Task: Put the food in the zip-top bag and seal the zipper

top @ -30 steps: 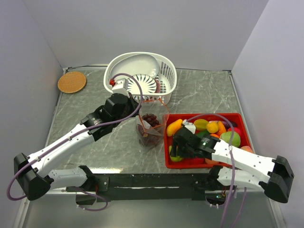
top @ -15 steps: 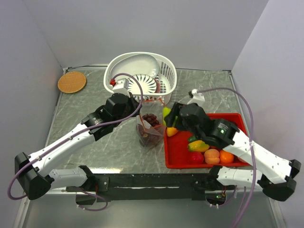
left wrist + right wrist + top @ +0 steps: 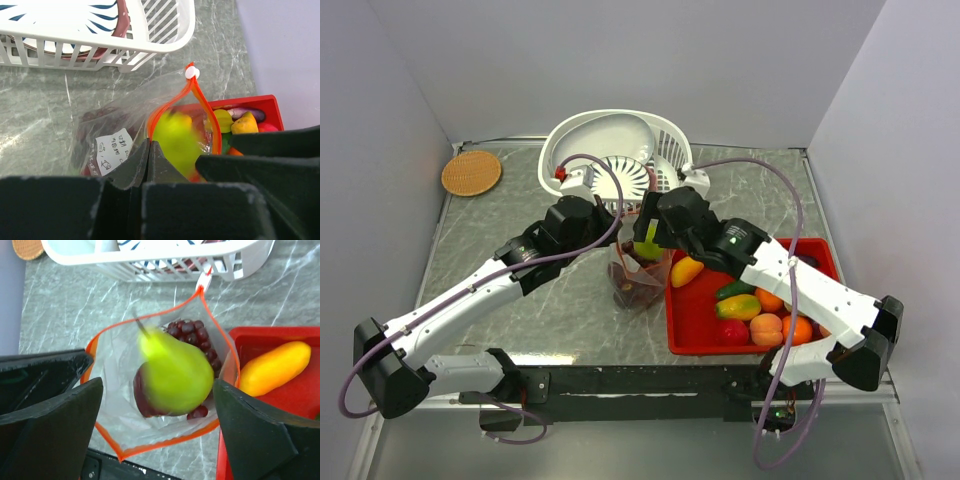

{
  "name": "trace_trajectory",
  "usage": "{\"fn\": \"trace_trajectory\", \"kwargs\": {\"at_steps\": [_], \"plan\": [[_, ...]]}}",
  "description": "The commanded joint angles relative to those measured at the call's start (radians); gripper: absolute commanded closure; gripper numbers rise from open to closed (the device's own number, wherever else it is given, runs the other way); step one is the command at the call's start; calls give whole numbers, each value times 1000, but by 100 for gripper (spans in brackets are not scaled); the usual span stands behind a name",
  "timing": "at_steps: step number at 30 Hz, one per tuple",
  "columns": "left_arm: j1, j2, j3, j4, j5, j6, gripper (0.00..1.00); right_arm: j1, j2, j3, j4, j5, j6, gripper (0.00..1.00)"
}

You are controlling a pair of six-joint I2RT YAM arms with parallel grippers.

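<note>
The clear zip-top bag stands open on the table, held by its orange-red zipper rim. My left gripper is shut on the back-left edge of the bag's mouth. My right gripper hovers over the mouth, jaws wide apart. A green pear, blurred, lies between the fingers without touching them, inside the mouth above purple grapes. The pear also shows in the top view and the left wrist view. More food lies in the red tray, among it an orange-yellow mango.
A white slotted basket with a plate in it stands just behind the bag. A round woven coaster lies at the back left. The red tray touches the bag's right side. Grey walls close in three sides.
My right arm swung from the red tray up and left to over the bag, carrying the pear. Its jaws have opened and the pear is loose in the bag's mouth. The left arm held still.
</note>
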Motion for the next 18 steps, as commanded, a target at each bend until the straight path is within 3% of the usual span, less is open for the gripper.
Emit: {"fn": "trace_trajectory", "kwargs": {"at_steps": [1, 7, 12, 18], "plan": [[4, -30, 7, 44, 16, -13, 99, -17, -40, 22, 48, -18, -19, 0], [4, -30, 12, 38, 8, -11, 99, -31, -164, -59, 2, 40, 27, 0], [4, -41, 13, 35, -1, -4, 99, -102, -330, -315, 49, 33, 130, 0], [7, -38, 27, 35, 8, 2, 99, -217, -360, -513, 172, -56, 193, 1]]}}
